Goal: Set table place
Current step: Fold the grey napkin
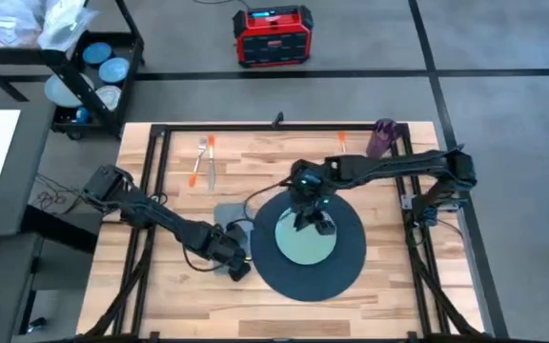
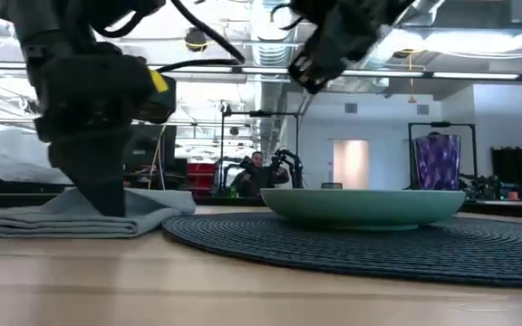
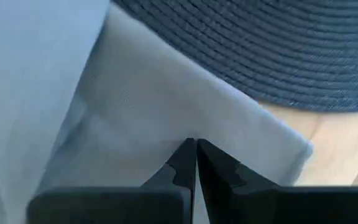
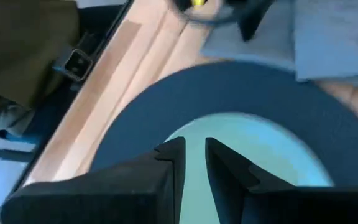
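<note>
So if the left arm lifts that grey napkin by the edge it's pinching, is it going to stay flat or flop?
Probably flop. The napkin lies in soft folds with a rumpled edge beside the mat, which suggests thin cloth. The left tool looks shut on one small spot, so the rest would likely hang and drag. It seems light, and may slide over the table rather than resist.
</note>
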{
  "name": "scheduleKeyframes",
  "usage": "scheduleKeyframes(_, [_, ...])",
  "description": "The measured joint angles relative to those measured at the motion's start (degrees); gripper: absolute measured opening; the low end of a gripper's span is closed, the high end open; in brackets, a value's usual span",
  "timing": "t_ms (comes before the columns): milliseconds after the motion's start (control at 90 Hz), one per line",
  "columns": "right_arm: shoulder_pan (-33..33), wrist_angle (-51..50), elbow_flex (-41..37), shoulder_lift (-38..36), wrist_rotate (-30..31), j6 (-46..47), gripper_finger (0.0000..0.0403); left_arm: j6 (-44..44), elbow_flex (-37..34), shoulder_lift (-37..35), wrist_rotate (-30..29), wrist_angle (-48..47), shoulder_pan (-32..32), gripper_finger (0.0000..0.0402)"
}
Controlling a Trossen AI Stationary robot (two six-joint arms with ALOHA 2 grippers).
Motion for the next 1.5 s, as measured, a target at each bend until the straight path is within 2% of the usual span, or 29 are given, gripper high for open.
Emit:
scheduleKeyframes(133, [-2.0,-5.0,6.7,6.9,1.2,-4.9,0.0052,1.9,0.0,0.0,-0.1,0.1,0.8,0.0000])
scheduleKeyframes(311, [-5.1,-7.0,14.6,14.3,5.4,-6.9,0.0052,5.5,0.0,0.0,-0.8,1.3,2.8,0.0000])
scheduleKeyframes(511, [-5.4,-5.8,18.9,20.9,3.6,-10.2,0.0052,7.3,0.0,0.0,-0.6,1.0,3.9,0.0000])
scheduleKeyframes(733, [-5.5,-3.0,19.3,23.7,-0.1,-10.5,0.0052,7.8,0.0,0.0,-0.6,1.2,4.9,0.0000])
scheduleKeyframes(911, [-4.6,3.8,19.3,25.3,-4.7,-9.2,0.0052,7.7,0.0,0.0,-0.6,2.3,5.1,0.0000])
scheduleKeyframes(1200, [-5.0,7.2,18.4,25.5,-4.6,-6.9,0.0052,8.0,0.0,0.0,-0.5,2.9,5.5,0.0000])
scheduleKeyframes(1389, [-5.7,12.6,18.1,30.2,-3.1,1.7,0.0052,8.2,0.0,0.0,-0.5,4.5,5.6,0.0000])
scheduleKeyframes(1500, [-5.0,12.0,18.1,32.7,-4.9,2.5,0.0052,7.7,0.0,0.0,-0.5,4.4,5.6,0.0000])
